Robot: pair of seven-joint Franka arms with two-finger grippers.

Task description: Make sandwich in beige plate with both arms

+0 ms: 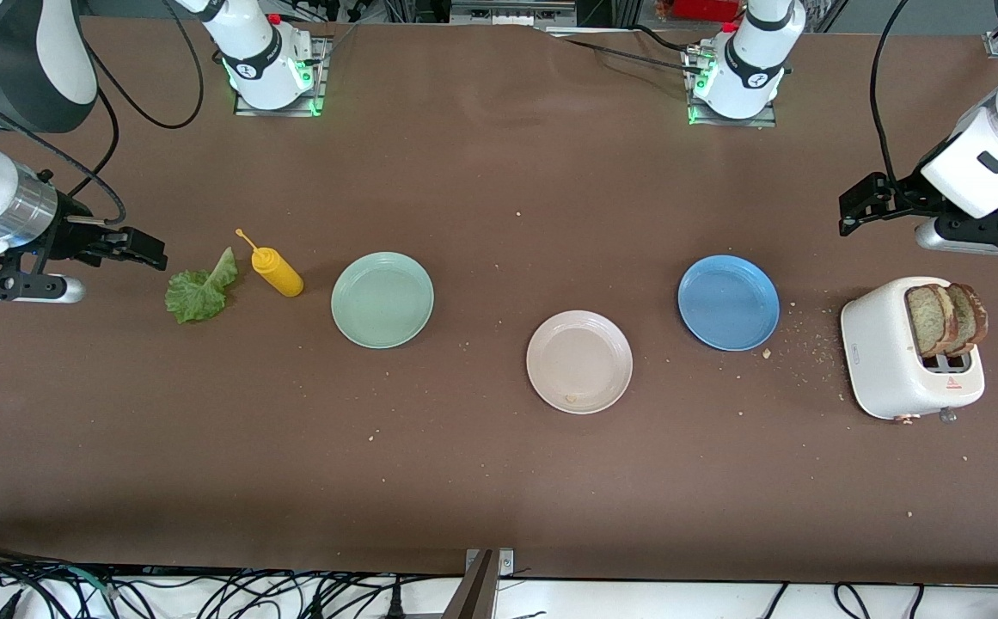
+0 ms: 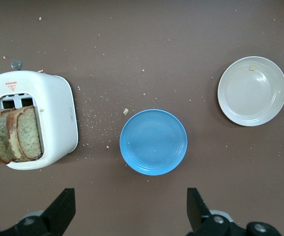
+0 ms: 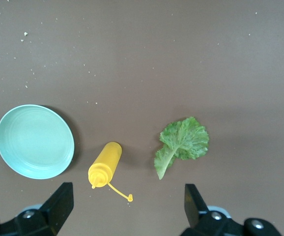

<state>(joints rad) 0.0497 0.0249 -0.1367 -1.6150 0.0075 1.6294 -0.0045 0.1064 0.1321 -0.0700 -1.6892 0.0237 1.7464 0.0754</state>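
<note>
Brown matting covers the long table (image 1: pixel 499 481), dusted with crumbs. Two wholegrain bread slices (image 1: pixel 945 320) stand upright in a white toaster (image 1: pixel 890 361) at the left arm's end; a lettuce leaf (image 1: pixel 199 292) lies flat at the right arm's end, just beside a toppled yellow mustard bottle (image 1: pixel 277 271). Between them sit a pale green plate (image 1: pixel 382 300), the beige plate (image 1: pixel 578 362), nearest the front camera and bare but for a crumb, and a blue plate (image 1: pixel 728 302).

The left gripper (image 1: pixel 860 209) hangs above the table near the toaster, jaws spread and empty; the right gripper (image 1: pixel 133 248) hovers beside the lettuce, likewise spread and empty.

Bread looks light, stiff yet crumbly: pinch the exposed top edge across the faces, gently. Lettuce is limp and thin, probably best nipped at its thicker rib.
</note>
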